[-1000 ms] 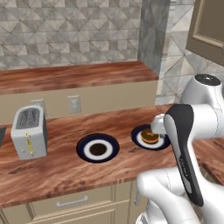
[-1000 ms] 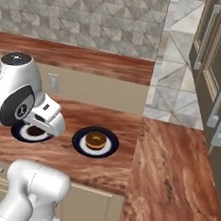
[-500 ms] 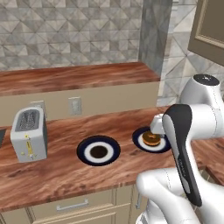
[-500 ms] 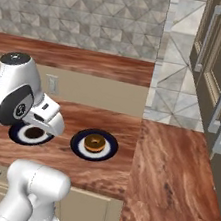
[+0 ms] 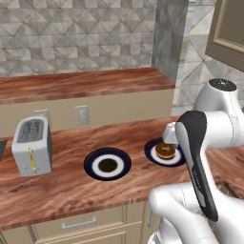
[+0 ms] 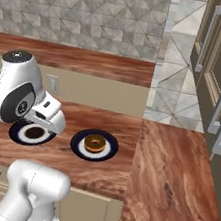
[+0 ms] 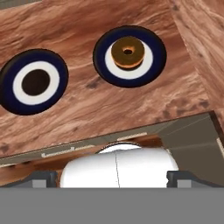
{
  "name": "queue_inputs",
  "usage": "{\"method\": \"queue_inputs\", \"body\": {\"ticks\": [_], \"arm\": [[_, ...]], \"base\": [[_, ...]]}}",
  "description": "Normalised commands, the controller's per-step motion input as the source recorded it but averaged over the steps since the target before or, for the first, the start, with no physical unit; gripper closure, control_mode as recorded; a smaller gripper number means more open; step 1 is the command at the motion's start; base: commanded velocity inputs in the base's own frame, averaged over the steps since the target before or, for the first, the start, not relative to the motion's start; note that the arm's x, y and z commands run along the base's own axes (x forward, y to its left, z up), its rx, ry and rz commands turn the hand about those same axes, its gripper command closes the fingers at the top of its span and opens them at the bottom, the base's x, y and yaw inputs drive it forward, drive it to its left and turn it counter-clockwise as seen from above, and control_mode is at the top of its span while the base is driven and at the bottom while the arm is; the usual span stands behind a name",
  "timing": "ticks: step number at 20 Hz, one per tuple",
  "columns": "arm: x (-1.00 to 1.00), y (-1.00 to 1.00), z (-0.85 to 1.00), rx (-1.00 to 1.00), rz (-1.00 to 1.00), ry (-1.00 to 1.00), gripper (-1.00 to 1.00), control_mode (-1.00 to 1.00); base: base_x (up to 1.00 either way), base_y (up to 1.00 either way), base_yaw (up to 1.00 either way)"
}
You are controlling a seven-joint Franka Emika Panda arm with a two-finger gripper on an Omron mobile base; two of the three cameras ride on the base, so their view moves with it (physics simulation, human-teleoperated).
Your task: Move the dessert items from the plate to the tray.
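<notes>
Nearest the camera, the two-finger gripper (image 7: 112,177) stood fully spread, gripping and touching nothing, high above the reddish-brown wooden counter (image 7: 109,109). Beyond it, nothing had moved yet: the golden-brown ring doughnut (image 7: 127,52) sat on its blue-rimmed white plate (image 7: 155,57). Beside it, another blue-rimmed plate (image 7: 8,94) with a dark round centre sat empty.

a golden-brown ring doughnut (image 7: 127,52) lies flat, hole up, on the centre of a round dark-blue-rimmed plate (image 7: 154,57) on the wooden surface. a second matching plate (image 7: 9,77) sits beside it, apart, empty, with a dark brown round pattern (image 7: 35,82) at its middle.
</notes>
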Motion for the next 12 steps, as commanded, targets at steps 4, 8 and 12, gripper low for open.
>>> {"method": "queue_inputs", "body": {"ticks": [4,8,12], "arm": [[0.63,-0.06,0.32,-0.02,0.01,0.11,-1.0,-1.0],[1.0,0.01,0.02,-0.13,-0.04,0.05,-1.0,-1.0],[1.0,-0.02,-0.37,-0.11,-0.12,0.0,-1.0,-1.0]], "base": [[0.0,0.0,0.0],[0.0,0.0,0.0],[0.0,0.0,0.0]]}}
